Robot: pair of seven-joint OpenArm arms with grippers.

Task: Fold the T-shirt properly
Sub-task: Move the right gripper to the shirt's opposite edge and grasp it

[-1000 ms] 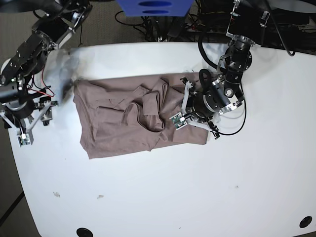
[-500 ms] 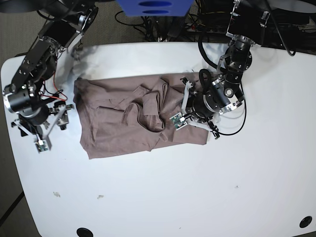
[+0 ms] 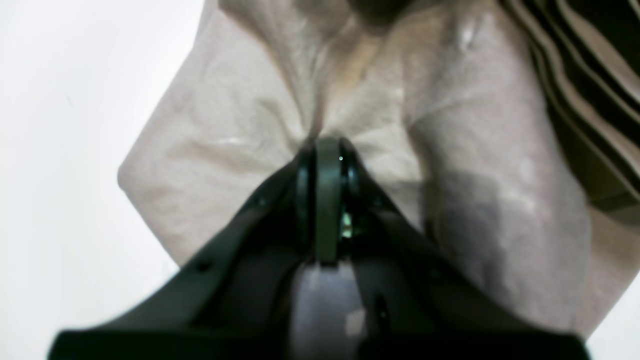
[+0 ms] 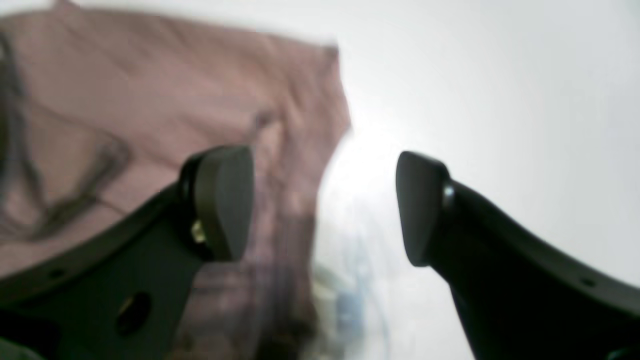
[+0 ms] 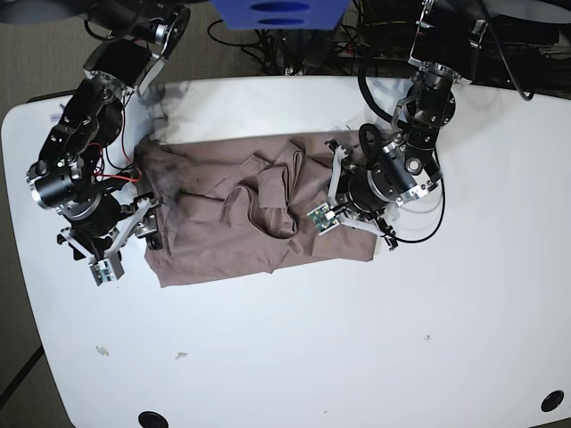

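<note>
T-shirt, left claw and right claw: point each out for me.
T-shirt (image 5: 214,241): base view, flat lower panel.
Left claw (image 3: 327,150): left wrist view, closed tips pinching fabric.
Right claw (image 4: 325,205): right wrist view, gap between open fingers.

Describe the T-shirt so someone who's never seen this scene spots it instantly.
On the white table, between the two arms, lies the T-shirt: a wrinkled mauve sheet spread across the middle. It is the only soft item there, with the left gripper pinching one edge and the right gripper open at the opposite edge.

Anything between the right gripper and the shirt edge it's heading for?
Nothing visible. The right gripper is open, straddling the T-shirt edge, with only bare white table beside it. The left gripper is already shut on fabric at the opposite end.
</note>
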